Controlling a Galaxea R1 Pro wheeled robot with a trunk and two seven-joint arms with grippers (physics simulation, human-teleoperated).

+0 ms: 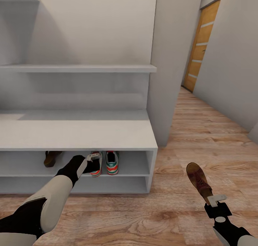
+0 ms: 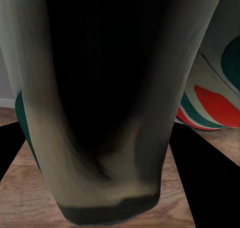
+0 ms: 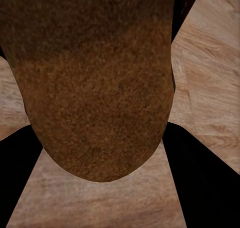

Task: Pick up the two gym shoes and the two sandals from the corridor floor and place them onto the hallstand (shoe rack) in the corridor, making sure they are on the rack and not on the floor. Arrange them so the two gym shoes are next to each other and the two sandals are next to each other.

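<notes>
Brown sandal (image 1: 198, 179), toe pointing away, pinched at its heel by right pincer (image 1: 216, 202).

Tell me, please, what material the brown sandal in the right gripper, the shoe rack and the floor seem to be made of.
The sandal looks like brown leather or suede: its surface is grainy and matte in the right wrist view. The shoe rack seems painted board, smooth, white-grey, without grain. The floor looks like light wood planks, with visible grain and plank seams.
</notes>
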